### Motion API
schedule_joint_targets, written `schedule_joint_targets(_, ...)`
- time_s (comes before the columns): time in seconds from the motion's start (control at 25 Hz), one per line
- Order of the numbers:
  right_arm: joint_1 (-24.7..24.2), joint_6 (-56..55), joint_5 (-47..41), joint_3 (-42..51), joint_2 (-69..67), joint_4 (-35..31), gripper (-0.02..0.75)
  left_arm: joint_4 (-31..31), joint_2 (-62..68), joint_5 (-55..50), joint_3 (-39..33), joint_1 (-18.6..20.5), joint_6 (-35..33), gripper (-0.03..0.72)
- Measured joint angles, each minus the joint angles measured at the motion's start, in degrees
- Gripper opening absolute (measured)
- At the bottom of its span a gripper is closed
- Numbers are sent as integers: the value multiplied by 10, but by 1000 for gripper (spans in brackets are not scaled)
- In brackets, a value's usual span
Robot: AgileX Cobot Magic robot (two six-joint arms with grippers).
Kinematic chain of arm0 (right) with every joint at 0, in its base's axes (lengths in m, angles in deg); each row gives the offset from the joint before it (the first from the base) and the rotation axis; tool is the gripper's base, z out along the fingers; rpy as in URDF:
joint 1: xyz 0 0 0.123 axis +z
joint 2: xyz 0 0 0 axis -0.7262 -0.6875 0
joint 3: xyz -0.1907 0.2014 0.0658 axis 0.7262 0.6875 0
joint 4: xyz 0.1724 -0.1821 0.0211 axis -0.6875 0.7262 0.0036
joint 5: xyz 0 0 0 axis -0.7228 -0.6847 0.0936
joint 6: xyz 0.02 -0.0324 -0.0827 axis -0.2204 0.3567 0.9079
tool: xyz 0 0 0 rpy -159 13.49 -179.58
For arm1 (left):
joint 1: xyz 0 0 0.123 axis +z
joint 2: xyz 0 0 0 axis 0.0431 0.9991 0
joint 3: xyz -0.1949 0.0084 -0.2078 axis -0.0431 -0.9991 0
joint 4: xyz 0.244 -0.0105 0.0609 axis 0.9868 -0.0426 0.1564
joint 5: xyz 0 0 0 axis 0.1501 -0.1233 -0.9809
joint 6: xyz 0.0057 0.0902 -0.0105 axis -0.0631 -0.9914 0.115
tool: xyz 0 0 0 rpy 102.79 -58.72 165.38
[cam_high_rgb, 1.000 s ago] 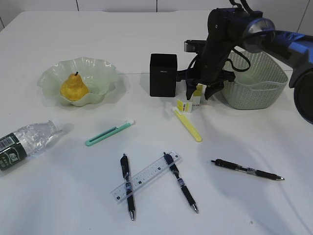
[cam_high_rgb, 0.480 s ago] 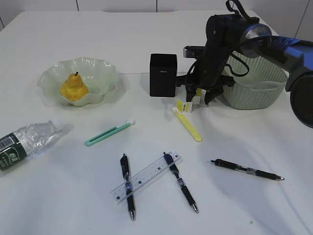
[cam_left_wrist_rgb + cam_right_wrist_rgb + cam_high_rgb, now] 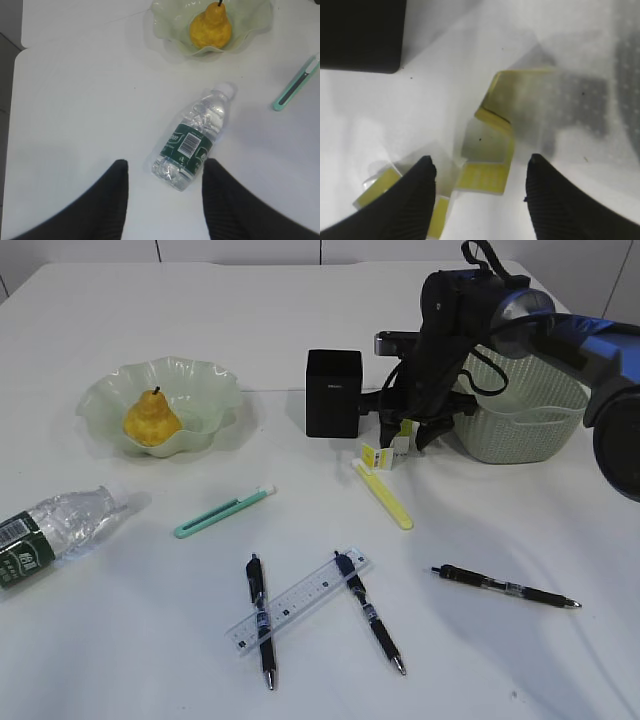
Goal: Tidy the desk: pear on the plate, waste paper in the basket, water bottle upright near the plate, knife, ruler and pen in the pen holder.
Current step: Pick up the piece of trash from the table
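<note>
Yellow waste paper [image 3: 487, 150] next, framed by spread right gripper [image 3: 479, 192] (nothing pinched): lower, close, then carry to basket [image 3: 520, 405].

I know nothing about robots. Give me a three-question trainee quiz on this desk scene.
1. True or false: the pear already lies on the plate.
2. How many pens lie on the desk: A two, B three, C four?
3. Fill in: the bottle is lying on its ____.

Key:
1. True.
2. B; the ruler crosses two of them.
3. Side, below the open left gripper.
</note>
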Motion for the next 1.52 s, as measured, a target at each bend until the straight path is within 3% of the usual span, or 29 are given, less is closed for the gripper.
schedule_joint_targets(0.28,0,0,3,0,0,-4,230,0,0,0,0,0,0,341)
schedule_joint_targets(0.76,0,0,-2,0,0,-5,26,0,0,0,0,0,0,341)
schedule_joint_targets(1.52,0,0,-22,0,0,2,-2,0,0,2,0,0,0,341)
